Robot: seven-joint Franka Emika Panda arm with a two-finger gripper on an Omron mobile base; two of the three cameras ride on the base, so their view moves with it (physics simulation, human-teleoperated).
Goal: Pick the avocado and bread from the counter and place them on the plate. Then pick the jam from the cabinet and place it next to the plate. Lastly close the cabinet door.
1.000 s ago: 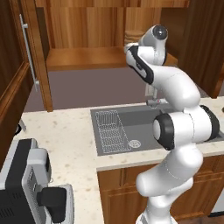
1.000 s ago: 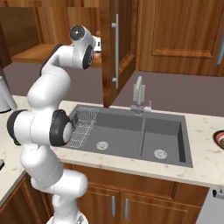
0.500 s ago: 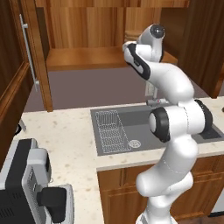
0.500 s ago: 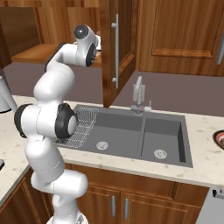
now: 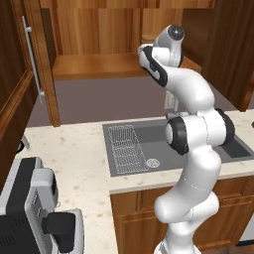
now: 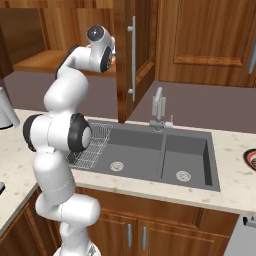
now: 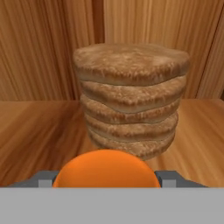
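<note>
Where the beige speckled surface (image 5: 74, 154) comes nearest in the left base view, a black and grey appliance (image 5: 25, 208) stands at its left end. Just beyond it, a grey double sink (image 6: 150, 150) is set into the surface, with a wire rack (image 5: 128, 149) lying in the left basin. A faucet (image 6: 158, 107) stands upright at the sink's far edge. At the far right edge of the right base view, a sliver of the plate (image 6: 251, 159) rests on the surface, well apart from the arm; what lies on it is cut off.

Farther back, the cabinet (image 5: 99, 30) is open. Its cabinet door (image 6: 142, 50) is swung out toward the sink, and the long silver handle (image 6: 132, 57) is vertical. The white arm rises over the sink and bends up and back, with its wrist at the level of the wood shelf (image 5: 94, 67) inside the cabinet.

Seen from the hand view, the end effector (image 7: 106, 178) has an orange dome (image 7: 106, 168) between its two grey tips, which sit right against either side of it. I cannot tell whether they are squeezing it. Just behind the dome, a brown ridged stack (image 7: 131, 100) stands upright on the shelf in front of the wood back wall. I cannot tell which of the two is the jam.
</note>
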